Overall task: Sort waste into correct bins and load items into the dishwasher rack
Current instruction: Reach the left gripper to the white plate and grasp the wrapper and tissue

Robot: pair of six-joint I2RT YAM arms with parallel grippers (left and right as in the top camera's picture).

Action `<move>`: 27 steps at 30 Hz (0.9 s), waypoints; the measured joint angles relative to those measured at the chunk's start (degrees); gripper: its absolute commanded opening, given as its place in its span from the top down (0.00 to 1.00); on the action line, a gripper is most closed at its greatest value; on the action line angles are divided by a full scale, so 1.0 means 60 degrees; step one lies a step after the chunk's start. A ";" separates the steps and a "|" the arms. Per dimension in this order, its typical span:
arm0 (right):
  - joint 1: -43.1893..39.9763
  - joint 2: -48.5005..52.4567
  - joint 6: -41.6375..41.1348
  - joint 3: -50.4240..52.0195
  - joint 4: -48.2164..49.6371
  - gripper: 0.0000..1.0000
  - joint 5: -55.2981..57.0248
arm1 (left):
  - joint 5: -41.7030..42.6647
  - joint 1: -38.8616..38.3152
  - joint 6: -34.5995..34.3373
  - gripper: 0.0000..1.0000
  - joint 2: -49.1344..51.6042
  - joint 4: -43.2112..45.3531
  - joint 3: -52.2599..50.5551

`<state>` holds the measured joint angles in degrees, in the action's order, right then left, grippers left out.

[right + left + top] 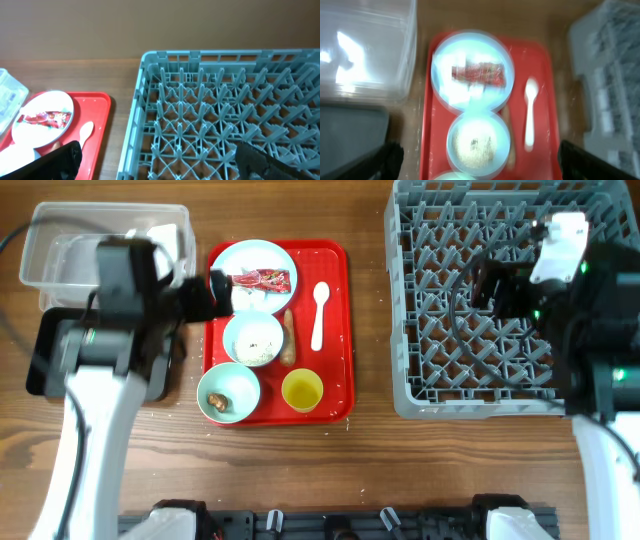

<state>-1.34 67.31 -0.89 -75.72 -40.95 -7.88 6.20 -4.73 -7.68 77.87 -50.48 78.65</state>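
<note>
My left tool point(479, 157) hangs spread and empty over the red tray point(545, 55); I'd come down on the wrapper point(478, 73) on the plate point(445, 60), pinching its middle, clear of the tissue point(250, 298); rice bowl point(478, 145) and spoon point(530, 115) crowd close; tub point(365, 45) waits left; right tool point(162, 162) spread, empty, over the rack point(225, 115).

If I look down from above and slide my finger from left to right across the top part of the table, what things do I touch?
clear tub → pale round plate → white spoon → grey dishwasher rack
</note>
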 measured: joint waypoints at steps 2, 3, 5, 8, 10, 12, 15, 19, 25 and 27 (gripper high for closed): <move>0.0000 0.0484 0.0033 -0.0525 -0.0364 0.00 0.0310 | -0.0193 -0.0262 0.0025 0.00 0.1137 -0.1122 0.1198; 0.0000 0.0634 0.0040 -0.0648 -0.0368 0.00 0.0430 | -0.0237 -0.0441 0.0025 0.00 0.1989 -0.1665 0.2186; 0.0000 0.0776 0.0095 -0.0663 -0.0368 0.00 0.0579 | -0.0189 -0.0685 0.0025 0.00 0.3002 -0.1774 0.2969; 0.0000 0.0794 0.0055 -0.0667 -0.0382 0.00 0.0605 | 0.0069 -0.0925 0.0022 0.00 0.3847 -0.1705 0.3075; 0.0000 0.0794 0.0000 -0.0667 -0.0386 0.00 0.0525 | 0.0430 -0.0991 0.0022 0.00 0.4331 -0.1614 0.3078; 0.0000 0.0794 -0.0055 -0.0670 -0.0463 0.00 0.0484 | 0.0688 -0.0991 0.0025 0.01 0.4586 -0.1512 0.3078; 0.0000 0.0794 -0.0095 -0.0674 -0.0466 0.00 0.0437 | 0.1031 -0.1002 -0.0044 0.03 0.4659 -0.0765 0.3082; 0.0000 0.0794 -0.0204 -0.0674 -0.0568 0.00 0.0386 | 0.0845 -0.1024 -0.1337 0.01 0.4659 0.0514 0.3249; 0.0000 0.0798 -0.0240 -0.0678 -0.1111 0.00 0.0386 | -0.0324 -0.1027 -0.3501 0.01 0.4688 0.1851 0.3694; 0.0000 0.0798 -0.0237 -0.0678 -0.1111 0.00 0.0386 | -0.0765 -0.1045 -0.3850 0.02 0.4907 0.1861 0.3730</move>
<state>-1.34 72.10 -2.31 -79.79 -47.62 -5.56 1.61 -11.00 -30.79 107.31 -39.31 101.03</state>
